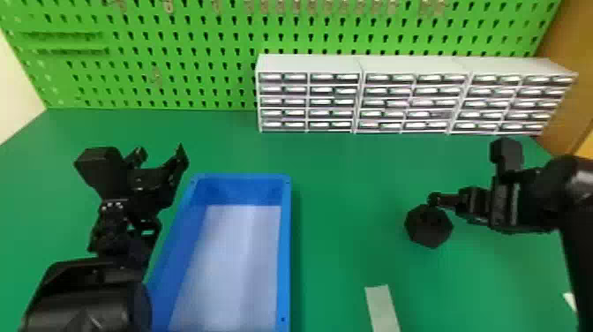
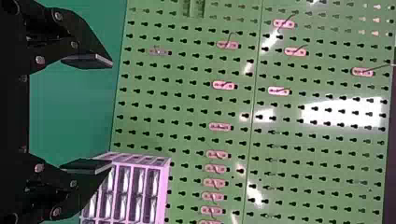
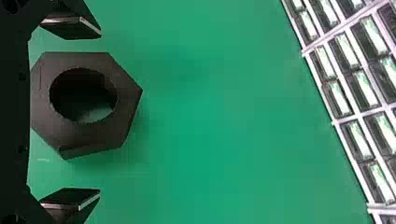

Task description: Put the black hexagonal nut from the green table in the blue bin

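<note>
"What's the lie of the land?"

"A broad green bench (image 1: 348,172), with a pegboard (image 1: 198,57) upright along its far edge and the drawer cabinets (image 1: 410,64) standing before that, on the right."

"And the blue bin (image 1: 286,247)?"

"On the left part of the bench, its right wall facing bare green all the way over to the nut."

"Grippers?"

"The left gripper (image 1: 161,152) hangs near the bin's far left corner, fingers spread, nothing between them. The right gripper (image 1: 441,201) is at the nut, fingers spread too."

"Anything in that open stretch?"

"Only a pale strip (image 1: 381,307), close to the near edge of view."

"So the black hexagonal nut (image 1: 425,232)?"

"On the bench, well apart from the bin. The right wrist view puts it between the fingers, a gap on either side, hole showing."
</note>
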`<action>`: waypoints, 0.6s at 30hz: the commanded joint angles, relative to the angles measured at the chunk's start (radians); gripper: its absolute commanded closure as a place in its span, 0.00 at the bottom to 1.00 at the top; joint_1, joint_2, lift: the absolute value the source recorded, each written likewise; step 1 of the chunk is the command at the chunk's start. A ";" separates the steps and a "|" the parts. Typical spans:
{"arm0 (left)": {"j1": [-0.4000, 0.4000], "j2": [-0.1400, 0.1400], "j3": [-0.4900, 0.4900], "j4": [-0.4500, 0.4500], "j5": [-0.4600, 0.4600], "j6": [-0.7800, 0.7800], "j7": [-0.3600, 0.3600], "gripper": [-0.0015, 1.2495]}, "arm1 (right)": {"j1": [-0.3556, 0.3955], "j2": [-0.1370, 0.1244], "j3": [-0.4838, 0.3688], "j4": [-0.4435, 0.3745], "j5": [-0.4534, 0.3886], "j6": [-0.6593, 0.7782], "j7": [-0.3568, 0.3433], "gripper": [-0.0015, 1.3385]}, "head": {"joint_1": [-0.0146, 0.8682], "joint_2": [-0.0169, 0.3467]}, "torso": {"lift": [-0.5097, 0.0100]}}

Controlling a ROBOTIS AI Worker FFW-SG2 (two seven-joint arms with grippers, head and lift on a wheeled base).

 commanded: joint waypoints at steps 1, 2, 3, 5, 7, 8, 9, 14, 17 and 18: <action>0.000 -0.003 0.000 0.000 0.000 0.000 0.001 0.39 | 0.000 0.003 -0.015 0.013 0.013 0.004 0.000 0.08 | 0.79 0.19 | 0.79; 0.000 -0.003 0.000 0.000 0.000 0.000 0.001 0.39 | 0.000 0.003 -0.015 0.018 0.013 0.004 0.000 0.08 | 0.79 0.19 | 0.79; 0.000 -0.003 0.000 0.000 0.000 0.000 0.001 0.39 | -0.001 0.003 -0.015 0.024 0.013 0.006 0.000 0.08 | 0.79 0.19 | 0.79; 0.000 -0.003 -0.002 0.000 0.000 0.000 0.001 0.39 | -0.001 0.001 -0.015 0.032 0.014 0.009 0.000 0.08 | 0.79 0.19 | 0.79; 0.000 -0.003 -0.002 0.000 0.000 0.000 0.002 0.39 | -0.001 0.000 -0.017 0.040 0.013 0.009 0.000 0.08 | 0.79 0.19 | 0.79; -0.002 -0.003 -0.002 0.000 0.000 0.000 0.002 0.39 | -0.001 0.000 -0.020 0.044 0.014 0.009 0.000 0.08 | 0.79 0.19 | 0.79; -0.002 -0.003 -0.002 0.000 0.000 0.000 0.002 0.39 | -0.003 0.000 -0.021 0.049 0.014 0.007 0.000 0.08 | 0.79 0.19 | 0.79; -0.003 -0.003 -0.003 0.000 0.000 0.000 0.002 0.39 | -0.007 -0.003 -0.020 0.070 0.014 0.001 0.000 0.08 | 0.79 0.19 | 0.79; -0.003 -0.003 -0.003 0.000 0.000 0.000 0.002 0.39 | -0.015 -0.003 -0.018 0.081 0.022 -0.003 0.000 0.08 | 0.79 0.19 | 0.79; -0.003 -0.003 -0.005 0.000 0.000 0.000 0.002 0.39 | -0.017 -0.002 -0.020 0.084 0.026 -0.003 0.000 0.08 | 0.79 0.19 | 0.79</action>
